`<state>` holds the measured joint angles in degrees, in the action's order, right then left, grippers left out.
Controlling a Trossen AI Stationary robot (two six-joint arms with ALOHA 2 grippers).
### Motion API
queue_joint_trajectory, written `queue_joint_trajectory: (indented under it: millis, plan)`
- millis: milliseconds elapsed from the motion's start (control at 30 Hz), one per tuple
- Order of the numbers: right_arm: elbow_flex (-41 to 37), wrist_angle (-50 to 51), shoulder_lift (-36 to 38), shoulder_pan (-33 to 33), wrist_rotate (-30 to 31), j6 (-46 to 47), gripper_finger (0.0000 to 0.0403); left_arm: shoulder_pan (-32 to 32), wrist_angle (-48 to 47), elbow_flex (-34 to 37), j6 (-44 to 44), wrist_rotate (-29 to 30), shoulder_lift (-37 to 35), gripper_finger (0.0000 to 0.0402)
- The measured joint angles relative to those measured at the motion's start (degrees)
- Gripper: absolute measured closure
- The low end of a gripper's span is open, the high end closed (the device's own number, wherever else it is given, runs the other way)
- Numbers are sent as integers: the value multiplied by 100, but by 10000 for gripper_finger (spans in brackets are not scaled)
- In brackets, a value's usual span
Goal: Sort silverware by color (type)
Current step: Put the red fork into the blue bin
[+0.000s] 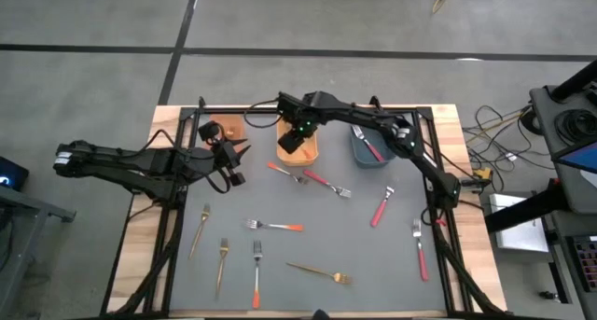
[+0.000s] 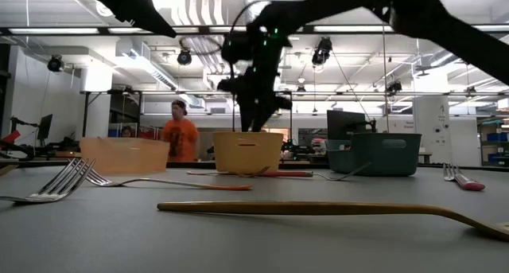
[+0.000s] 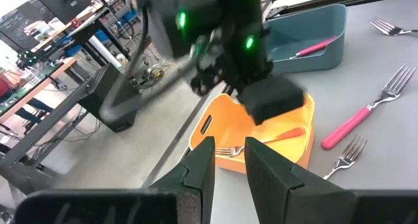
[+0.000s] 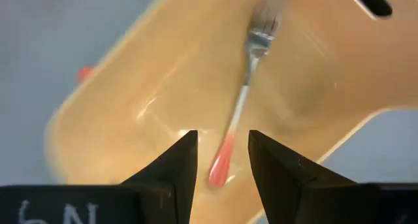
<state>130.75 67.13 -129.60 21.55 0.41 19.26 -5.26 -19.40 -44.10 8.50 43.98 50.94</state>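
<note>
Right hand (image 4: 222, 162) stood open above the orange bin (image 1: 300, 148), its orange-handled fork (image 4: 243, 100) lying loose inside. Left hand (image 3: 228, 160) hung nearby, narrowly parted, empty. Risk: rising fingers might clip the bin rim and shift it toward forks scattered on the bench (image 1: 373, 264).

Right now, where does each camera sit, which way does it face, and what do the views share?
High: overhead, straight down on the table; both arms.
Low: table height, level into the room; right arm above.
Left wrist: on the left arm, toward the orange bin; own fingers.
Right wrist: on the right arm, down into that bin; right gripper, jaws open.
All four share the orange bin.
</note>
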Motion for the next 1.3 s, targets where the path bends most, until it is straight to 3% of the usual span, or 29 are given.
queue_joint_trajectory:
  millis: [233, 367, 600, 967, 1300]
  plan:
    - [-40, 30, 688, -682, 438, -708, 304, 0, 2, 0, -452, -67, 0, 335]
    - [-106, 22, 1034, -1173, 839, -1017, 317, -2, 4, 0, -818, -590, 0, 335]
    - [-614, -169, 1617, -1840, 869, -1332, 333, -44, 8, 0, -1455, -1195, 131, 335]
    - [-3056, -1690, 2969, -2437, 867, -1219, 326, -468, 4, 0, -2024, -1212, 637, 335]
    - [-4791, -2596, 3892, -2664, 863, -1308, 334, -634, 11, 0, -2365, -1212, 1016, 335]
